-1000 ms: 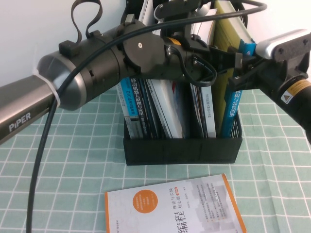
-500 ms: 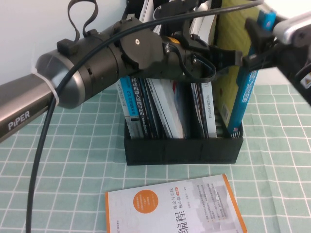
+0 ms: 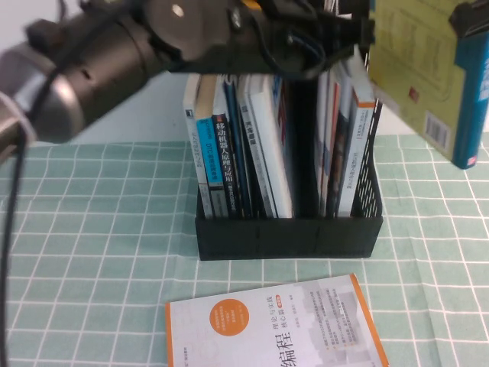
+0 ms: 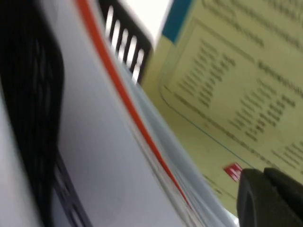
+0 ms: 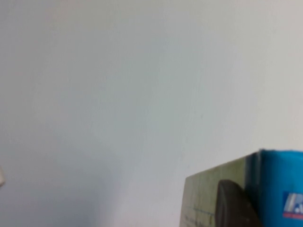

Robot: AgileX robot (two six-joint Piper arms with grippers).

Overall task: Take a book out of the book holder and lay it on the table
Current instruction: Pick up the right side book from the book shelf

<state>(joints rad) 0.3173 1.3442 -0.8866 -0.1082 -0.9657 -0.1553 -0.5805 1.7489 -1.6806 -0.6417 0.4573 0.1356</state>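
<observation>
While right pincer [image 3: 467, 17] grips book [image 3: 428, 76], lifted — fingertip [image 5: 234, 205]

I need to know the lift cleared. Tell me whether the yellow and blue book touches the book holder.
Apart. In the high view the book, shut in the right gripper, hangs up right of the book holder with table showing between. The left gripper is above the holder.

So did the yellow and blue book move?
Yes. The book rose out of the black holder and now hangs up high to its right, held by the right tool.

white book [image 3: 271, 329] blocking table [image 3: 99, 229] before book holder [image 3: 286, 233]
</observation>
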